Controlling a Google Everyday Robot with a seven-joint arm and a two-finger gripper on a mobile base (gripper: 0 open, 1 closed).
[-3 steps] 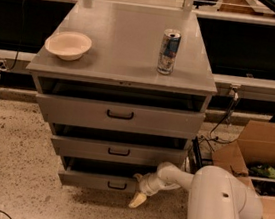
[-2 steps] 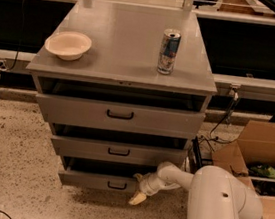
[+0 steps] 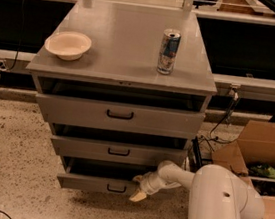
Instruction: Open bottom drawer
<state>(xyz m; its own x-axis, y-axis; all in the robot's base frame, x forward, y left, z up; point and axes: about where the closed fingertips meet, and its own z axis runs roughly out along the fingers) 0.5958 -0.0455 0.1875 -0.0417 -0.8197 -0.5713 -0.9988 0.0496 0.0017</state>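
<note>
Over at 10 o'clock on the grey cabinet's top (image 3: 126, 39) there's a cream bowl (image 3: 67, 45), nothing to do with the job. Drop to 6 o'clock on the cabinet and you've got the bottom drawer (image 3: 87, 182), lowest of three. Its front sticks out a bit past the middle drawer (image 3: 82, 148) above it, with a dark gap behind, so I'd call this mid-pull: partly open, not done.

Its black bar handle (image 3: 116, 188) is free. The gripper (image 3: 139, 194) sits just at 3 o'clock of it, against the right part of the drawer front. It's open, not clamped on anything; honestly can't tell if it's hooked there.

Next move, I reckon: pull straight out toward the camera and level, since off-centre contact could skew the drawer.

A drink can (image 3: 169, 51) stands at 2 o'clock on the top, with the white arm (image 3: 216, 202) and a cardboard box (image 3: 261, 143) further right.
</note>
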